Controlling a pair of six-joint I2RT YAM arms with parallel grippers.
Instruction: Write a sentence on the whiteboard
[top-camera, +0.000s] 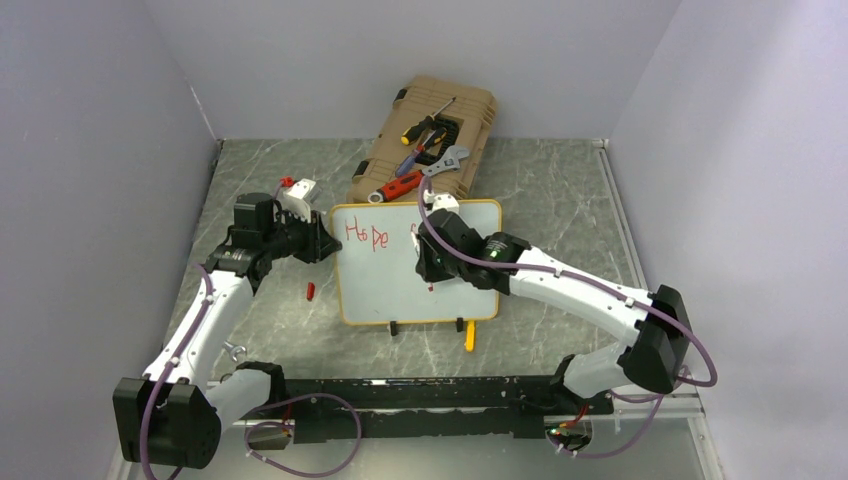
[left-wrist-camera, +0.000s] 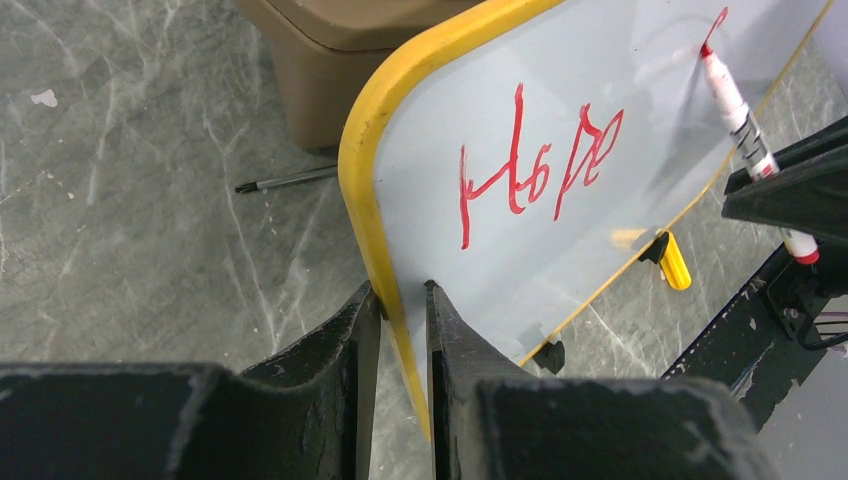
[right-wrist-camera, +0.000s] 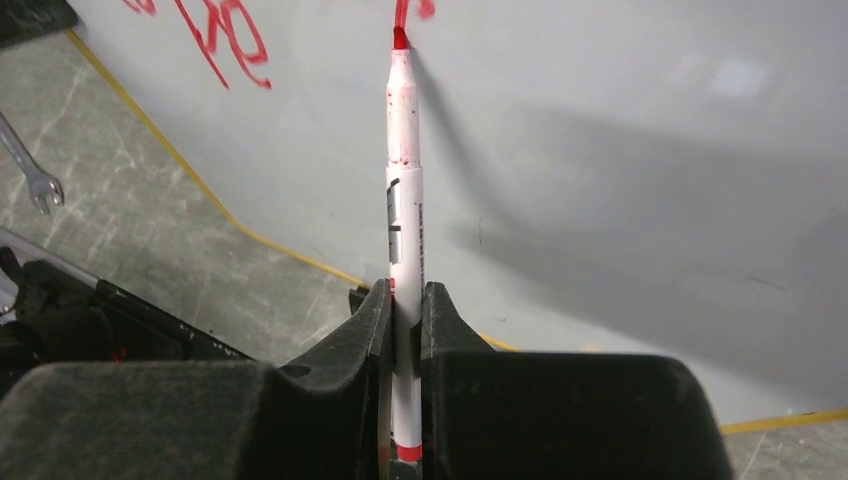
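The whiteboard (top-camera: 390, 275), white with a yellow frame, lies mid-table with red letters "Hope" (top-camera: 366, 235) at its upper left. My left gripper (top-camera: 322, 243) is shut on the whiteboard's left yellow edge (left-wrist-camera: 372, 235); in the left wrist view its two fingers (left-wrist-camera: 402, 300) pinch that edge, the word "Hope" (left-wrist-camera: 540, 165) just beyond. My right gripper (top-camera: 432, 262) is shut on a white marker with a red tip (right-wrist-camera: 404, 180), held between its fingers (right-wrist-camera: 405, 295). The marker's tip (right-wrist-camera: 399, 38) touches the whiteboard (right-wrist-camera: 620, 150) at a fresh red stroke right of "Hope".
A tan tool case (top-camera: 428, 135) with screwdrivers, pliers and a wrench stands behind the board. A red marker cap (top-camera: 310, 291) lies left of the board. A yellow-handled tool (top-camera: 469, 336) rests by the board's black feet.
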